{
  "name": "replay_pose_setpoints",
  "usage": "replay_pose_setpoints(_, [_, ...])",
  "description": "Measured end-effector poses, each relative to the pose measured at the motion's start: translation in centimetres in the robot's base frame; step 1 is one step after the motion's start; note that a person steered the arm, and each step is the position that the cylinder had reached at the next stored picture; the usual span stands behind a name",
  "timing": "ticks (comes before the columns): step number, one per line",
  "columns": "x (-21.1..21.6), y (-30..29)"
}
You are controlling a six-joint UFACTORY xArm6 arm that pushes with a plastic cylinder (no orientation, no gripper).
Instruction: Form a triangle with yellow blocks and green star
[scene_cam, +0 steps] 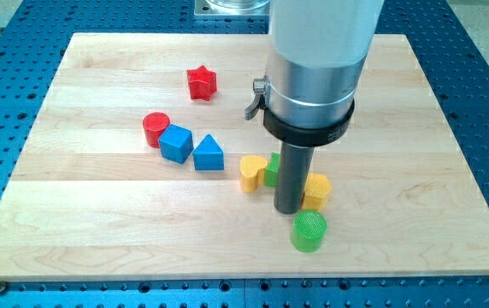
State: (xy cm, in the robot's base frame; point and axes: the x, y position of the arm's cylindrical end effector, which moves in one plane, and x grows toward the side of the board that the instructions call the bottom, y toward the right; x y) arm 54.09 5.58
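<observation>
Currently my tip (287,210) sits between yellow heart (250,172) and yellow block (316,190), hiding most of green star (272,168); no gripper, just a rod. Green cylinder (309,231) is just below.

The arm (321,34) is a wide, pale grey cylinder with a smooth, slightly glossy skin. Lower down sits a silvery metal band, then a black collar (309,128) — with a small metal lever (256,98) on its left side. Beneath hangs a straight dark rod (291,175) — my tip (288,210) is its blunt end.
</observation>
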Motion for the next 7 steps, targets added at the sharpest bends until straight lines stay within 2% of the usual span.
replay_pose_setpoints(2, [0.3, 0.0])
replay_pose_setpoints(3, [-2.2, 0.0])
replay_pose_setpoints(5, [-2.6, -3.1])
replay_pose_setpoints(7, [4.8, -3.1])
